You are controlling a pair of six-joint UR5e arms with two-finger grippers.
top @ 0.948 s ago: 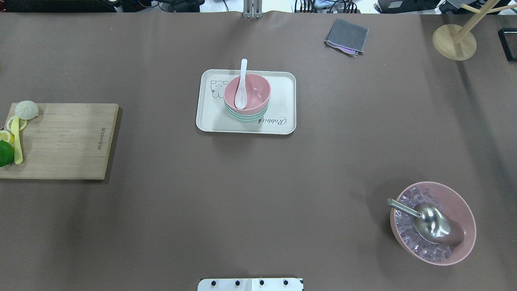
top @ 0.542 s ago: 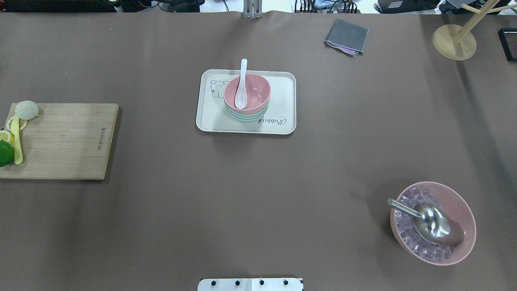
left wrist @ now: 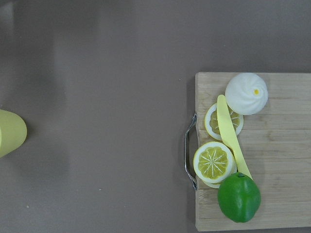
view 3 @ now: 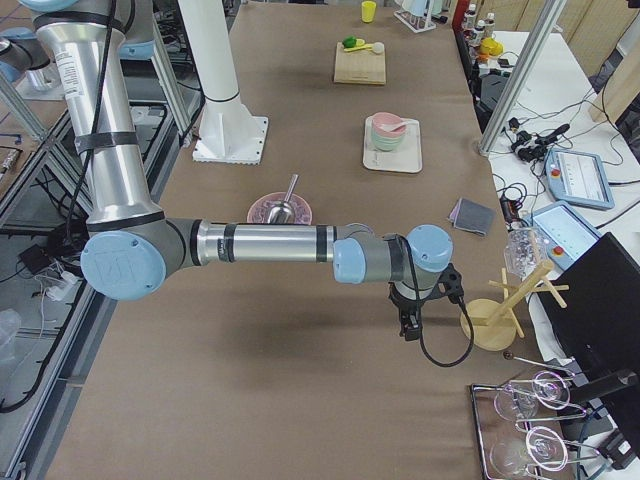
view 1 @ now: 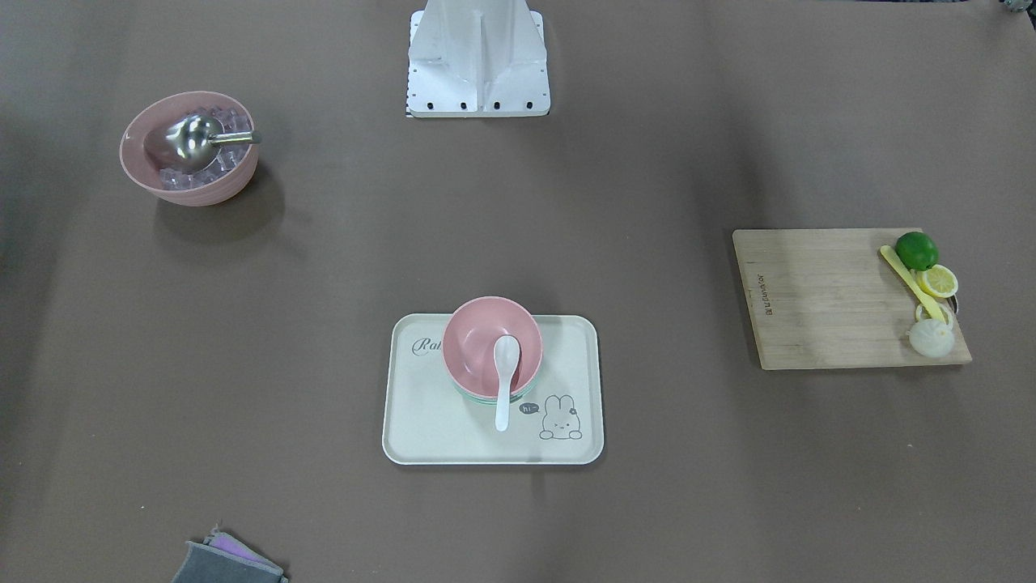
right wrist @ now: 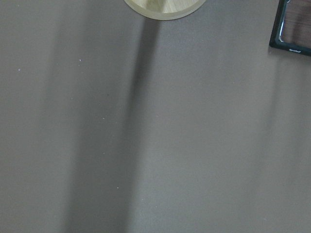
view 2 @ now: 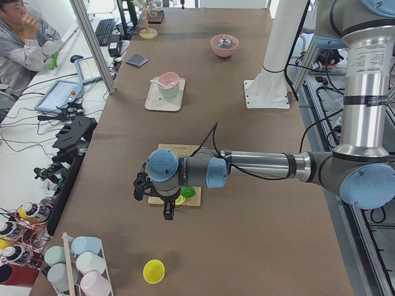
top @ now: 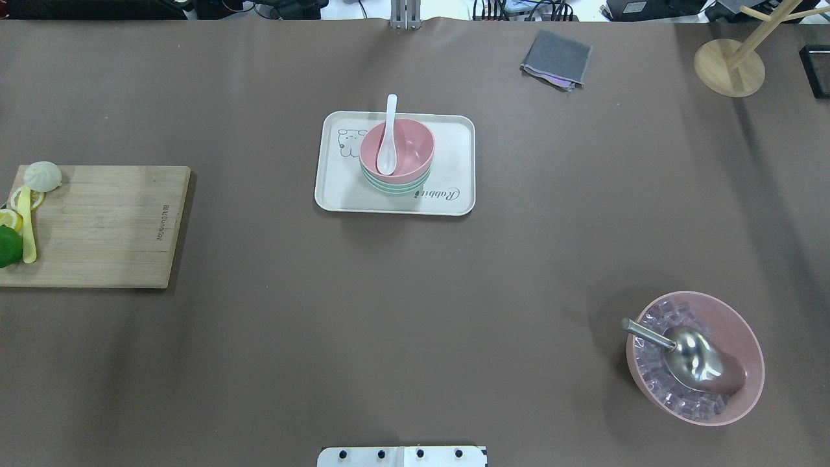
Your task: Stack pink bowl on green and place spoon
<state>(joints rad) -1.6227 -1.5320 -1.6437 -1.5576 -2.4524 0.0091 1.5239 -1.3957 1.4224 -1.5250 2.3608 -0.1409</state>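
One spoon lies far from both tools.

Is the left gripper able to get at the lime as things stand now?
Probably yes. The left gripper hangs over the board's end, the lime lies uncovered below its camera, and only the knife and a lemon slice crowd it.

- A robotics lab: the left arm and right arm, both industrial, are reaching over a brown-covered table.
- An operator is sitting alongside, with a tablet, keyboard and cables lying about.
- Aluminium posts are framing the bench.
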